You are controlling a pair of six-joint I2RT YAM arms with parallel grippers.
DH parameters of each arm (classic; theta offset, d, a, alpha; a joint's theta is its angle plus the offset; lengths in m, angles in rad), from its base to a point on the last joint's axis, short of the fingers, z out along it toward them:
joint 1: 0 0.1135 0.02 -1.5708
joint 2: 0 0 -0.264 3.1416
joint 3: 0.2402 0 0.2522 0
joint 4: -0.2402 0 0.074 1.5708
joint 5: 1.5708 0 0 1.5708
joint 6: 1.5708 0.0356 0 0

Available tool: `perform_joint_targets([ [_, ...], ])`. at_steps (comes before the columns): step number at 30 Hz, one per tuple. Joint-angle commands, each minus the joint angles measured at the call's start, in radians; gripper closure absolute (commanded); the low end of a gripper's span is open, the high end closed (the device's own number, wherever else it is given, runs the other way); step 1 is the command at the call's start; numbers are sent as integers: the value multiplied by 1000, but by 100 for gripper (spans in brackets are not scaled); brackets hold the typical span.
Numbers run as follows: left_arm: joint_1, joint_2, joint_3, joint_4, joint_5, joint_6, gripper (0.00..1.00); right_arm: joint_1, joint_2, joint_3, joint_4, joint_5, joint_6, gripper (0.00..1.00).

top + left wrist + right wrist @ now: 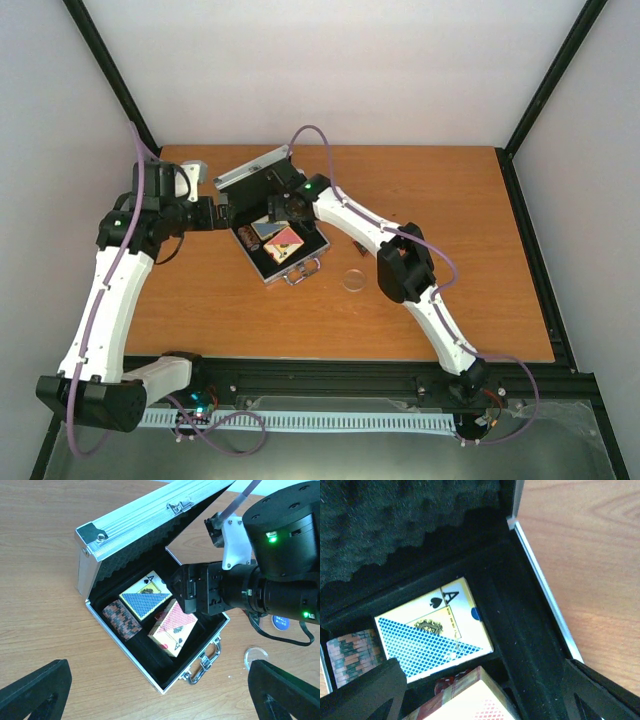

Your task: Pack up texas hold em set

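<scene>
Right gripper [186,592] and raised lid [150,520] crowd the case [122,647].

Inspection of legible markings: the blue-yellow card pack [432,640], lying in the open case [145,520] toward the far-left part of the bench [50,580], bore a black "A" beside a spade sign. The red card pack [172,627] showed a small "A" near its lower corner. A blue disc [280,623] read "SMALL BLIND". Nothing else was legible.

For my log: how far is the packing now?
Done: blue-yellow pack, chip stack and red pack lie in the open case. In hand: nothing; the open right gripper hovers over the red pack. To do: the clear disc and the blue "SMALL BLIND" disc on the table, then shutting the case.
</scene>
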Motion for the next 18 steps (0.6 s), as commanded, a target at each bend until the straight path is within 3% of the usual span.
perform_joint_targets([
  [1, -2, 14, 8, -1, -13, 6, 0, 8, 34, 29, 11, 44, -76, 14],
  [4, -2, 23, 8, 2, -10, 7, 0, 10, 52, 30, 24, 37, -89, 14],
  [12, -2, 41, 12, 2, -13, 8, 0, 23, 82, 44, -31, 210, -129, 14],
  [18, -2, 45, 8, 5, -7, 6, 0, 32, 38, -42, -87, 280, -142, 13],
])
